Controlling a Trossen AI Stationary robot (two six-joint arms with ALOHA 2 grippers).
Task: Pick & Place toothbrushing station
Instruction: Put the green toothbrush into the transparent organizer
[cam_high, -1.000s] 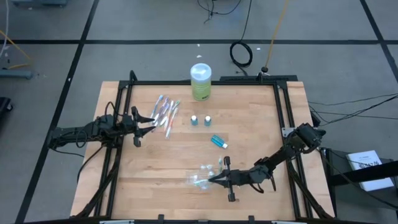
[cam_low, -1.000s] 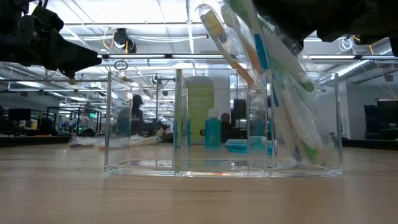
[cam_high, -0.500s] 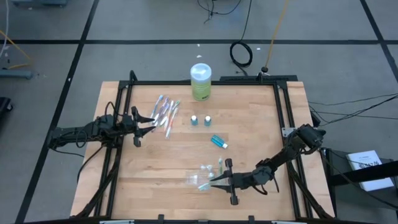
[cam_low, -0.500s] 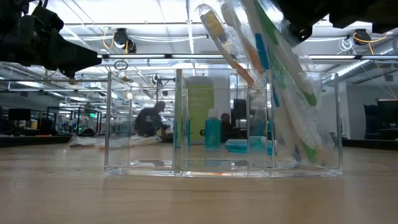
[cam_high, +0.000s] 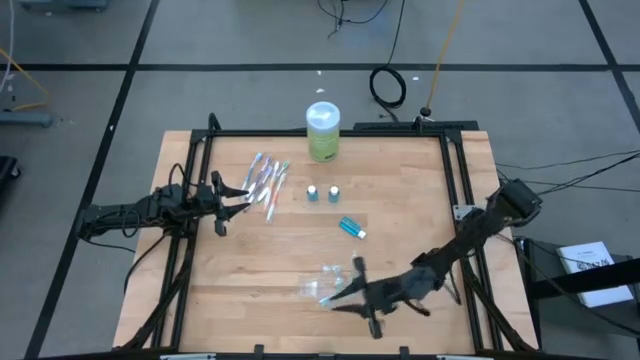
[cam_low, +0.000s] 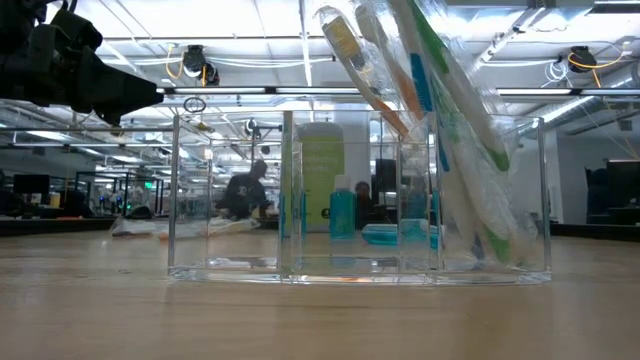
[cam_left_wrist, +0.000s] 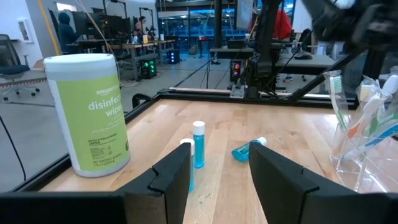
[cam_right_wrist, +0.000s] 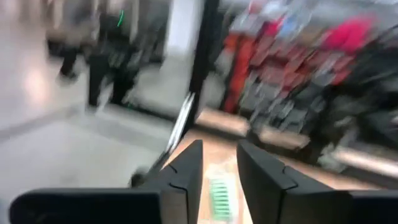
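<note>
R gripper (cam_high: 335, 296) has let go and pulled back: a sec ago its fingers sat shut at the clear organiser (cam_low: 360, 200), now jaws stand part open w/ nothing between them, and arm is swinging off (wrist view blurred, aimed at the room). In low view the arm has gone from above the organiser top.

Brushes (cam_low: 440, 130) stand tilted in the organiser's rightmost compartment, leaning on its wall. Other compartments look empty.

Means: one brush drop done, I judge; R free for next pick.

L gripper (cam_high: 232, 193) unchanged, waits far across table from organiser, just beside the loose brush pile (cam_high: 268, 180). Jaws apart, holding nothing, per wrist view.

Still outside organiser: brush pile, two tubes upright (cam_high: 322, 192), one tube lying (cam_high: 351, 228) nearer organiser. Wipes can (cam_high: 323, 130) at far edge.

Est. task well short of done.
</note>
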